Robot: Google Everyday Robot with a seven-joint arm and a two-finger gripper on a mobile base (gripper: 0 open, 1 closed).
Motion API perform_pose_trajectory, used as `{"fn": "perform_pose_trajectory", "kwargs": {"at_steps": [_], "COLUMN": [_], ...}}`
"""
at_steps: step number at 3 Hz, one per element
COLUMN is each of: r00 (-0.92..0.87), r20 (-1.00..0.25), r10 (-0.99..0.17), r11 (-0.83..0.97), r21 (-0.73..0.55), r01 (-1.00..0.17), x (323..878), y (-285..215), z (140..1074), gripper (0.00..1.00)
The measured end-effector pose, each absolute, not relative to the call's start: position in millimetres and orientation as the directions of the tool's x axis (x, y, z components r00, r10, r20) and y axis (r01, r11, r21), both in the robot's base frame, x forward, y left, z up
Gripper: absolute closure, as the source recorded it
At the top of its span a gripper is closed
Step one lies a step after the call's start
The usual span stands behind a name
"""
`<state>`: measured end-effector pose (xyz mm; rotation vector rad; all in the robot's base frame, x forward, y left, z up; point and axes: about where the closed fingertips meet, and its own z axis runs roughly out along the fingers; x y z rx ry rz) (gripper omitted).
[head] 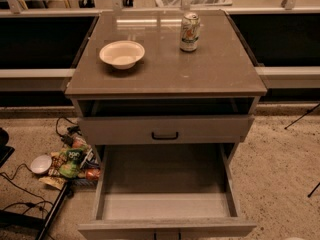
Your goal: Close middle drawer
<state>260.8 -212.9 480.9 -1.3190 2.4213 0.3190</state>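
Right of middle drawer (165, 206), floor (270, 174) free; clutter (70, 161) at left; gripper unseen.

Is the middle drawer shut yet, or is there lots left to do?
Nothing looks done yet: the middle drawer is pulled far out from the cabinet. Nothing is in hand either, as the pincer is outside the picture. Left to do: reach the drawer's front and push it all the way in.
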Motion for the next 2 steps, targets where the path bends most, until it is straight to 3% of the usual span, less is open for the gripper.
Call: {"fn": "perform_pose_trajectory", "kwargs": {"at_steps": [2], "r00": [-0.467], "r20": [-0.531], "r10": [-0.707], "r11": [0.499], "r21": [0.093], "r01": [-0.862], "x": [293.4], "y": [-172.4], "z": [380.4], "gripper": [1.00]}}
